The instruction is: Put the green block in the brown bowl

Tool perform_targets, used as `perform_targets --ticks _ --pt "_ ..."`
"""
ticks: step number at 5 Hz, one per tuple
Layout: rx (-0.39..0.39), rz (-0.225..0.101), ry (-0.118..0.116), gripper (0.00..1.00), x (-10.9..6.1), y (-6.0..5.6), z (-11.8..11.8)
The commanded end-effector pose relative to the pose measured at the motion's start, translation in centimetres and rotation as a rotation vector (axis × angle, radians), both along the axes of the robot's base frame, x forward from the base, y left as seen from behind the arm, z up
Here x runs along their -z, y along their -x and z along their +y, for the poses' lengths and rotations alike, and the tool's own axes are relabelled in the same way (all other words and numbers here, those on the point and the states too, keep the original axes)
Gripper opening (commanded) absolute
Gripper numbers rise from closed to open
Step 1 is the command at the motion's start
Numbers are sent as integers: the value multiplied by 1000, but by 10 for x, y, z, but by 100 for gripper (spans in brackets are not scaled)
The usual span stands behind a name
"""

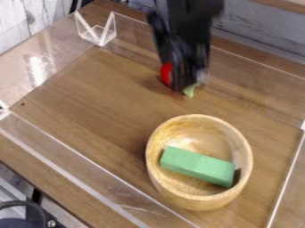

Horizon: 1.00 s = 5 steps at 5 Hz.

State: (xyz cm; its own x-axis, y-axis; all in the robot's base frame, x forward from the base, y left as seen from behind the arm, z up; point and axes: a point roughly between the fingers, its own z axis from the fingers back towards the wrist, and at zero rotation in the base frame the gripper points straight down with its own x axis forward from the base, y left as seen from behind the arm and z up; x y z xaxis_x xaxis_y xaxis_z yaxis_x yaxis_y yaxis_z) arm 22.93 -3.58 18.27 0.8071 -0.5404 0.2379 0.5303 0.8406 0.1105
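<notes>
A flat green block lies inside a round, light-brown wooden bowl, resting on the bowl's floor at a slight slant. The bowl sits on a wooden surface. Well up and away from the bowl, a dark, motion-blurred gripper hangs in front of a red rounded object. It holds nothing; how wide it stands cannot be told.

A dark wooden tabletop with visible grain fills the view, bordered by a clear plastic edge along the near side. A small clear plastic stand sits at its far corner, catching soft light
</notes>
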Motion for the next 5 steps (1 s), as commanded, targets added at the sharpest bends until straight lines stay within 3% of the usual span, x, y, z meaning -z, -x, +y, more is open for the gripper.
perform_targets --ticks 1,3,5 --pt "-52 -64 0 0 -24 -8 1" --pt "-156 -82 19 0 -6 -26 -23" --pt "-34 -77 55 0 5 -44 -44"
